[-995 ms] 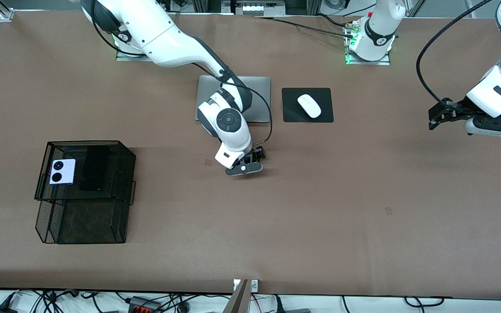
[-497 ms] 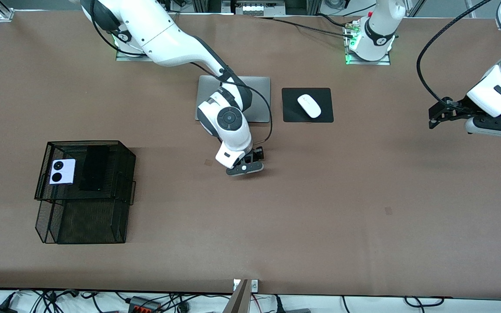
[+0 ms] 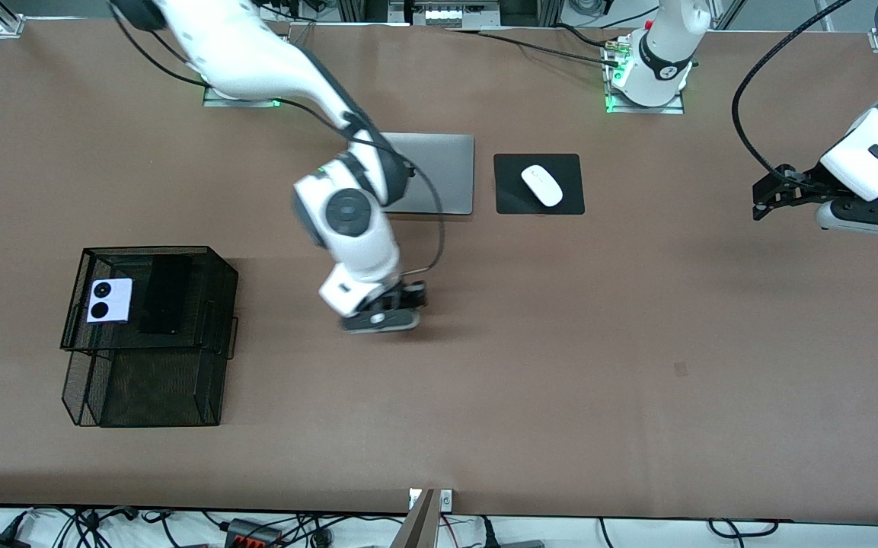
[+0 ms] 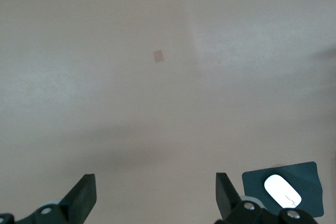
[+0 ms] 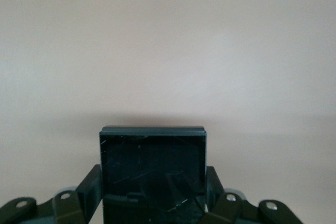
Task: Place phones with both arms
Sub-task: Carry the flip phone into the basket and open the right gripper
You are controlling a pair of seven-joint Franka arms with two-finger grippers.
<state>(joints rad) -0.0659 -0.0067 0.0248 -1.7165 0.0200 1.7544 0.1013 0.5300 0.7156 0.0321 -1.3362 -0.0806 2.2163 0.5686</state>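
Observation:
My right gripper [image 3: 380, 316] is over the bare middle of the table. In the right wrist view the right gripper [image 5: 152, 174] is shut on the small squarish black phone [image 5: 152, 156], one finger on each side edge. The white phone with two black circles [image 3: 110, 300] and the long black slab phone [image 3: 165, 294] lie side by side in the upper tier of a black mesh tray [image 3: 221, 262]. My left gripper [image 3: 760, 202] waits over the left arm's end of the table; in the left wrist view the left gripper [image 4: 154, 182] is open and empty.
The mesh tray's lower tier [image 3: 149, 396] sticks out nearer to the front camera. A silver laptop [image 3: 442, 175] lies near the bases, beside a black pad [image 3: 511, 199] with a white mouse [image 3: 542, 185]. The mouse also shows in the left wrist view [image 4: 282, 191].
My right arm has swung toward the mesh tray with the small black phone in its gripper. The left arm has barely moved.

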